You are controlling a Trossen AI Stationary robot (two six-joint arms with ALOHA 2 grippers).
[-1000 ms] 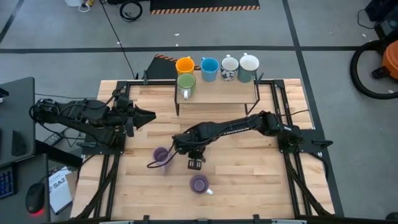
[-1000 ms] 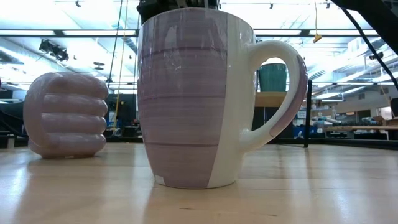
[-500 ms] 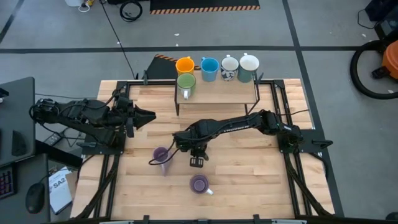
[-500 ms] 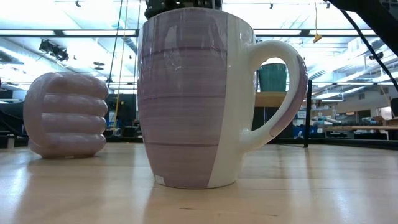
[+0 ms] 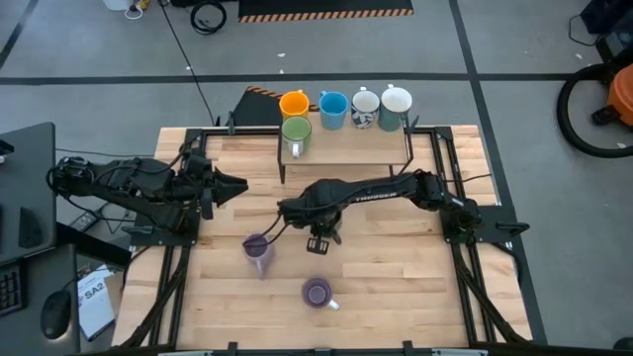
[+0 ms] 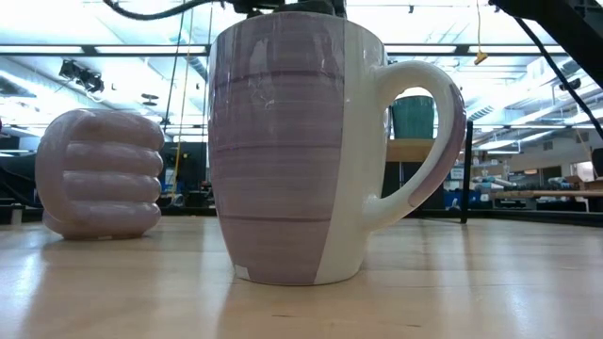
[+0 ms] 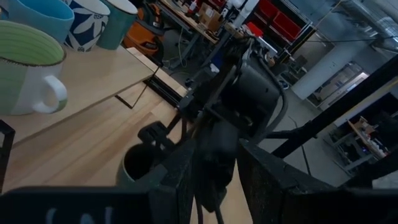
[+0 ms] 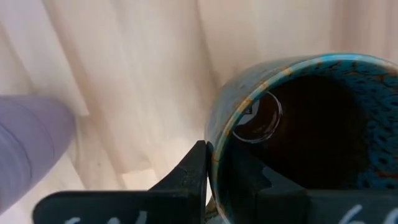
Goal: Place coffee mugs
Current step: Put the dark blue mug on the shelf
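— Two arms over the wooden table: what does the right gripper have?
— Its fingers pinch the rim of a dark speckled mug, mid-table.
— And the left gripper?
— Parted, holding nothing, at the table's left edge.
— Other mugs?
— Five on the raised shelf; two lilac mugs sit on the table.

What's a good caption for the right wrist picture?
Right gripper pinching the rim of a dark, blue-speckled mug above the pale wooden table.
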